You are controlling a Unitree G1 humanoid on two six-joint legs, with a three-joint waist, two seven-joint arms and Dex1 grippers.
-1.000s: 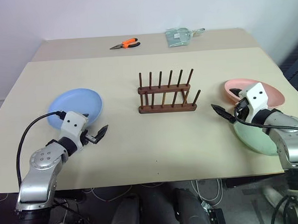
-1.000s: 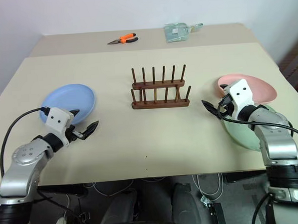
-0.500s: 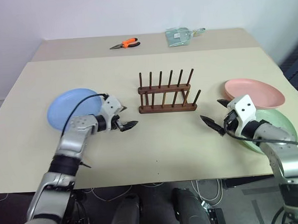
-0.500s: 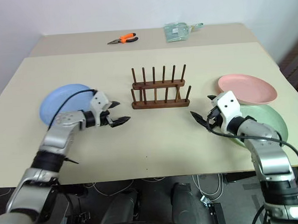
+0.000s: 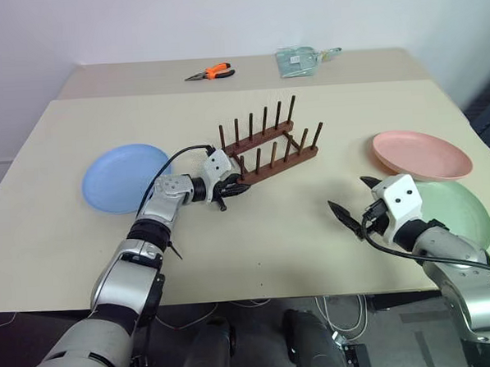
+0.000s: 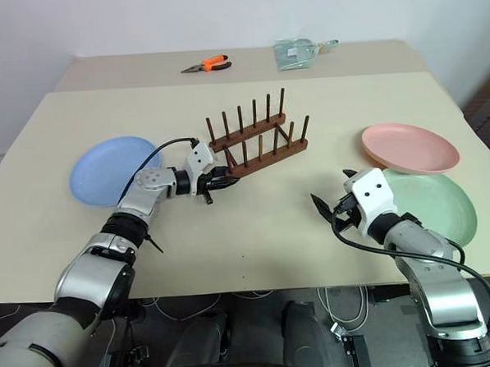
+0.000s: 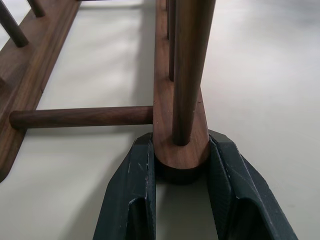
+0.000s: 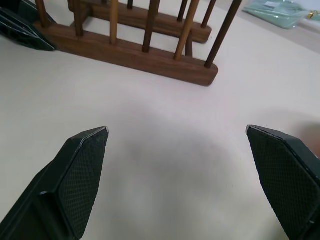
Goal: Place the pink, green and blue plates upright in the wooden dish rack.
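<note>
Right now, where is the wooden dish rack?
In the left eye view the wooden dish rack sits mid-table, angled, between the blue plate and pink plate, its near-left end clamped by the left gripper.

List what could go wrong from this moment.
The left gripper is shut on the near rail end of the wooden dish rack, which sits skewed on the table; gripped at one end, it may swing further or tip. The pink plate overlaps the green plate, so lifting the green one could drag it.
</note>
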